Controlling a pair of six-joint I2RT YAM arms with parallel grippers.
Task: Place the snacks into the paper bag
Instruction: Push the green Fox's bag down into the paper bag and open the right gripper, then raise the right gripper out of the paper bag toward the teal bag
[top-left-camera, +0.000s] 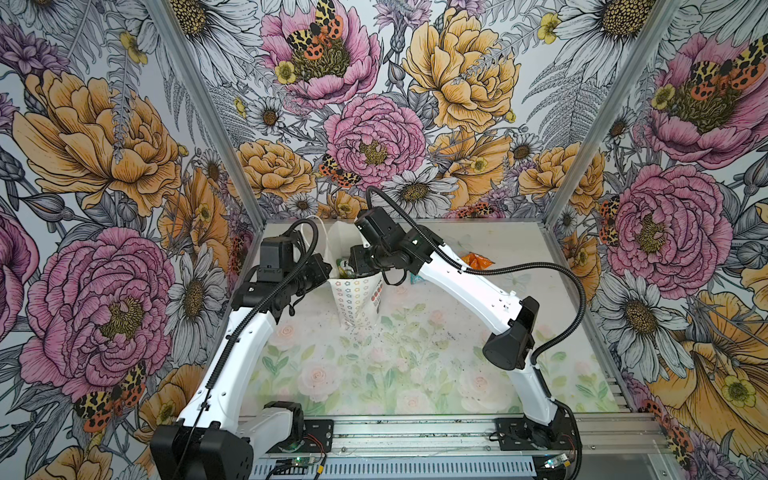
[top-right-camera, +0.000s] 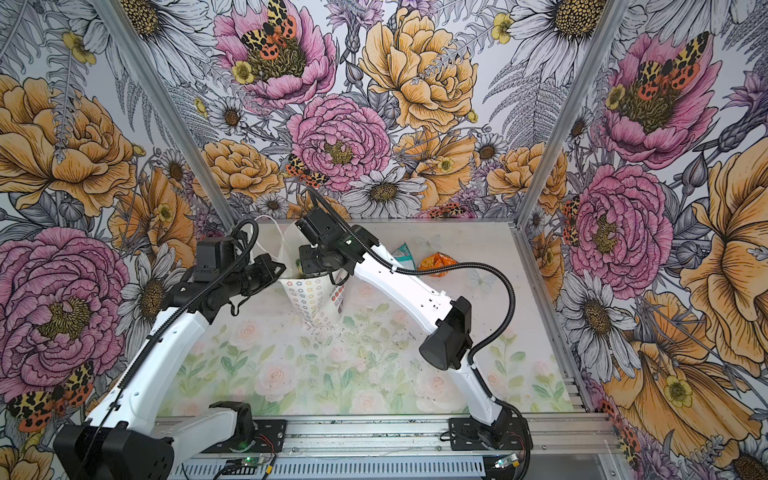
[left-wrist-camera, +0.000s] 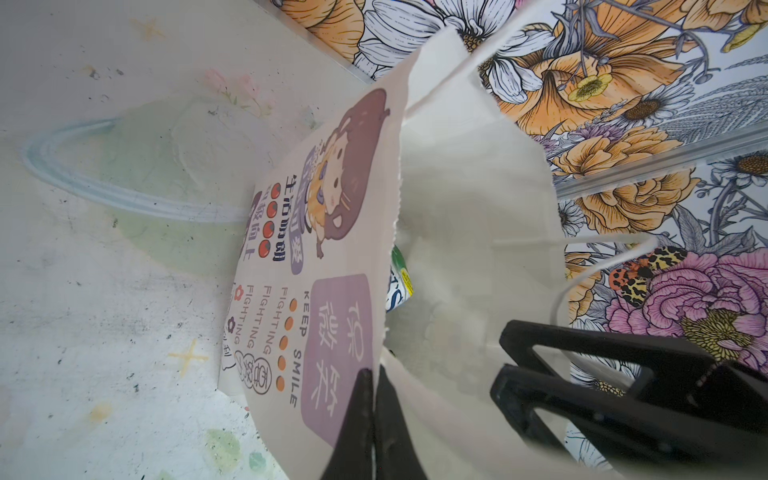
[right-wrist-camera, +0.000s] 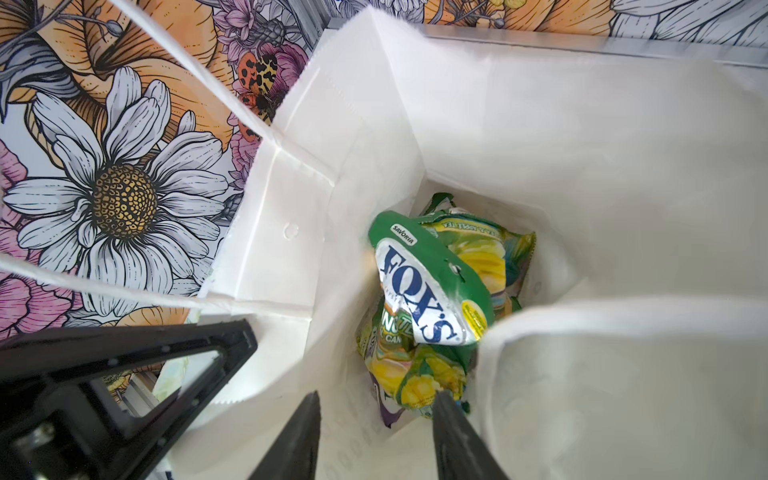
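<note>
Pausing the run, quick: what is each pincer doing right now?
Left pincer: closed on the paper bag at its rim.
Right pincer: open, holding nothing, at the bag's mouth.

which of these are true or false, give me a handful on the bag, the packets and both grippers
1. The left gripper pinches the paper bag at its rim. True.
2. The right gripper grips a packet. False: it is open and empty over the bag's mouth.
3. The orange packet is in the bag. False: it lies on the table next to the teal-white packet.
4. A green FOX'S packet lies inside the bag. True.
</note>
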